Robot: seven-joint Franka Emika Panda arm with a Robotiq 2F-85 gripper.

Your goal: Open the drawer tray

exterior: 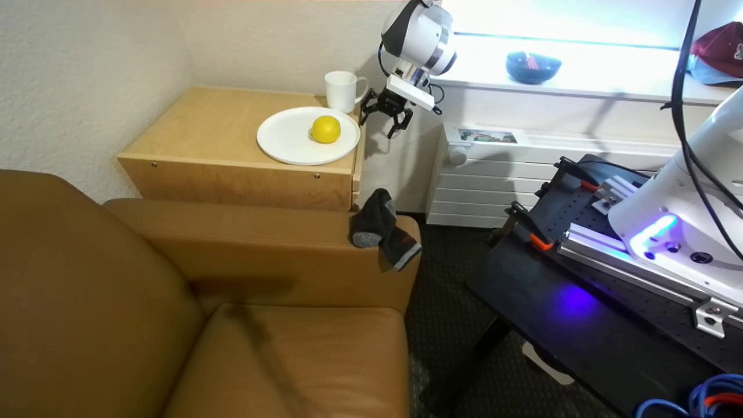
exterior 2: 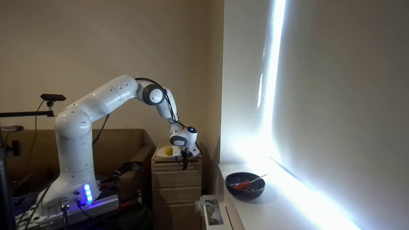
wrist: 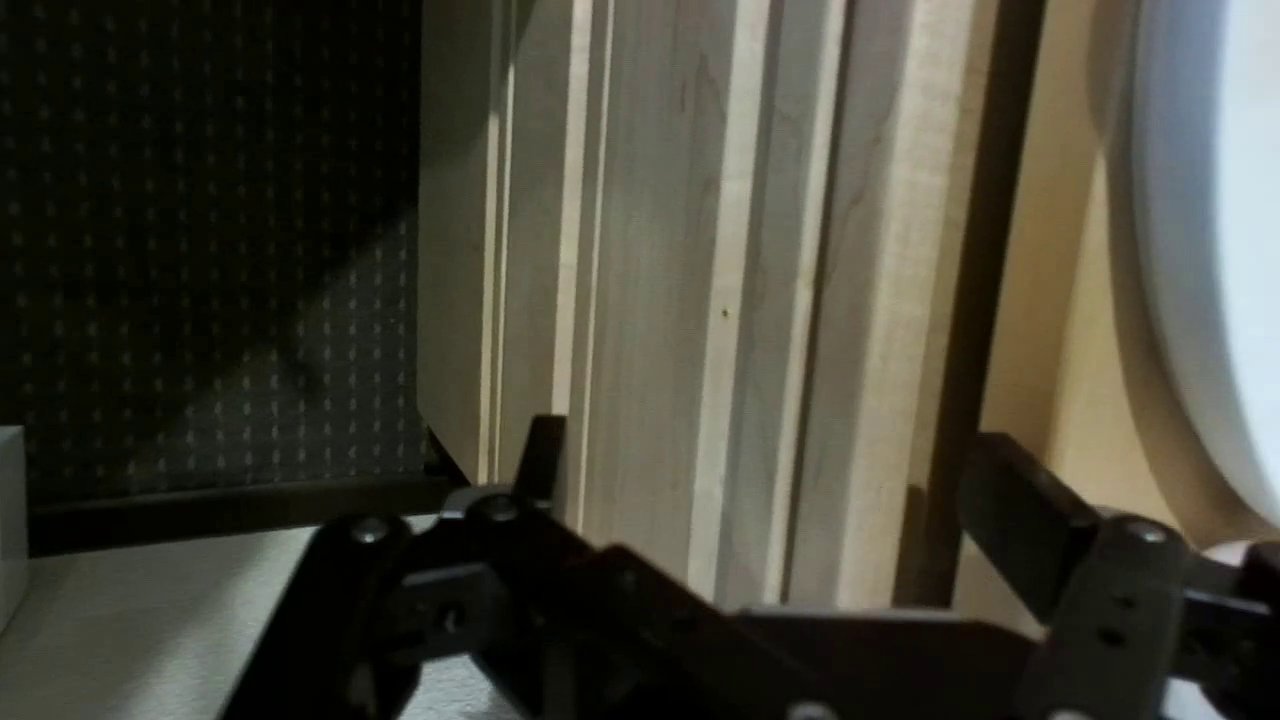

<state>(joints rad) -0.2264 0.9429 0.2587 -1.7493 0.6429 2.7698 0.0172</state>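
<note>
The drawer tray is the thin tan wooden front near the top of the side table. In the wrist view its edge runs beside a dark gap below the tabletop. It looks pushed in; most of the slab is hidden inside. My gripper is open and empty at the drawer side of the table, also seen in an exterior view. In the wrist view the gripper has its fingers spread across the drawer fronts, one finger near the dark gap. Whether it touches wood I cannot tell.
A white plate with a yellow fruit and a white mug stand on the tabletop near the gripper. A white radiator is beside the table. A sofa with a dark sock is in front.
</note>
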